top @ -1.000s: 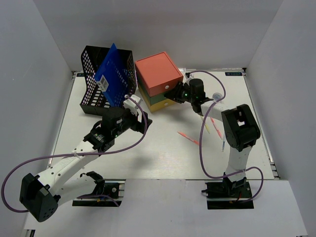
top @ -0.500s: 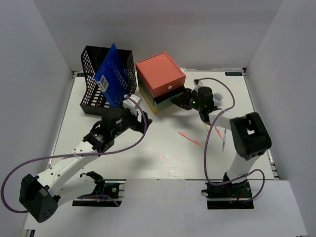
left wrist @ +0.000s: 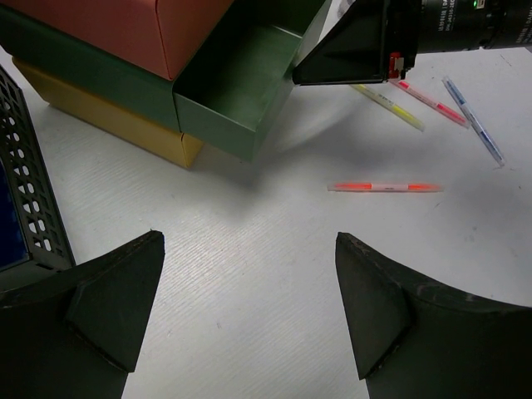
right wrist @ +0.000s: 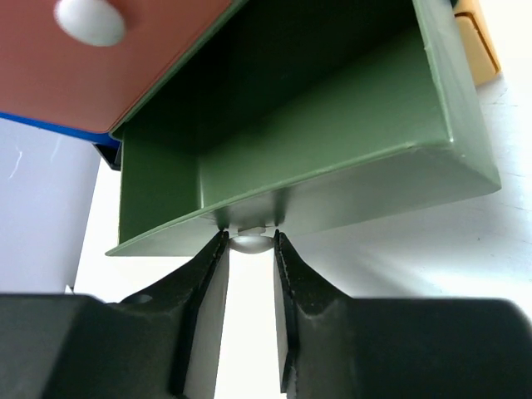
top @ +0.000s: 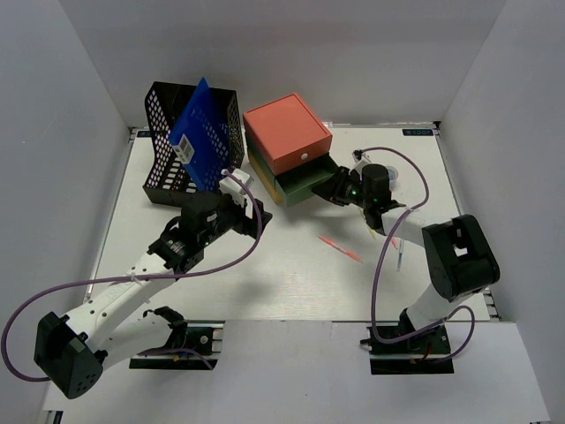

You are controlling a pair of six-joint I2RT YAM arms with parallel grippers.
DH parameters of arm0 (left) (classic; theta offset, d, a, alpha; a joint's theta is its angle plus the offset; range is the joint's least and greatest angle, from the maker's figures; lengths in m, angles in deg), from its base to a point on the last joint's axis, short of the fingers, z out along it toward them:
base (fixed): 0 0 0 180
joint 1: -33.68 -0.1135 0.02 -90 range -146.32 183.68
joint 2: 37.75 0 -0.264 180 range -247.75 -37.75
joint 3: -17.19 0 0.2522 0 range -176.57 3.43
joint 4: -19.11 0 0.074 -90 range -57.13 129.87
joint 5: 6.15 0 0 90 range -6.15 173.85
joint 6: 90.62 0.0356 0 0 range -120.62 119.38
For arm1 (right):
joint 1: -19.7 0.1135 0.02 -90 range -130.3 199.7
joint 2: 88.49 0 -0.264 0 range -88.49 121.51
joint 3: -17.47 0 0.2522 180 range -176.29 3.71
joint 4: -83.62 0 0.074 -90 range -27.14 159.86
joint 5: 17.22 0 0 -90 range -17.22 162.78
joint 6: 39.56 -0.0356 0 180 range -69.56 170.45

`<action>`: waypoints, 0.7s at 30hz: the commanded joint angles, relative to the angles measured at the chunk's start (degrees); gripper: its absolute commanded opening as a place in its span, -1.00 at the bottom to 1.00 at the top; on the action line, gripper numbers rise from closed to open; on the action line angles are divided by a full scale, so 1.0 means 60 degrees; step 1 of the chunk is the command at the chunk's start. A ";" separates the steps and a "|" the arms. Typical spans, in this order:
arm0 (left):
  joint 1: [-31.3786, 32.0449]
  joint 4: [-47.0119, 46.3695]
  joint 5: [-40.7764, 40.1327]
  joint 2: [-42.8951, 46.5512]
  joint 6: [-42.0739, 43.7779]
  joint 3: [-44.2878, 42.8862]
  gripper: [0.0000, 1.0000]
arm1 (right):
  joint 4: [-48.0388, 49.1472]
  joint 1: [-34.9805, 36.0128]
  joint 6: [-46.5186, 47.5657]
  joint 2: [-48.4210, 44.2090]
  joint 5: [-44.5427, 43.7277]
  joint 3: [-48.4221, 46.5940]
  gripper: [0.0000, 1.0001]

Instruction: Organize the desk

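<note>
While the right jaws pinch the white knob (right wrist: 248, 243) of the green drawer (right wrist: 332, 158), it stands pulled out of the drawer box (top: 284, 132). It looks empty, likely meant for the orange pen (left wrist: 384, 187) and others lying on the desk (top: 291, 283). The left jaws hang open above the desk. A mesh basket (top: 163, 177) holds a blue folder (top: 207, 132).

The desk (left wrist: 249, 274) is matt white with a fine linear grain (much like textured laminate). The green drawer (right wrist: 332, 141) looks like smooth plastic with a soft sheen, and its pale knob (right wrist: 248, 243) is glossy. The basket (top: 161, 155) at far left is black perforated mesh. The orange pen (left wrist: 384, 187) is translucent plastic.
</note>
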 commanded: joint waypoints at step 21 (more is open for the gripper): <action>-0.0039 -0.0231 0.0458 0.0505 -0.0018 0.0063 0.87 | -0.2919 -0.1075 0.5019 -0.3578 -0.0442 0.0621 -0.13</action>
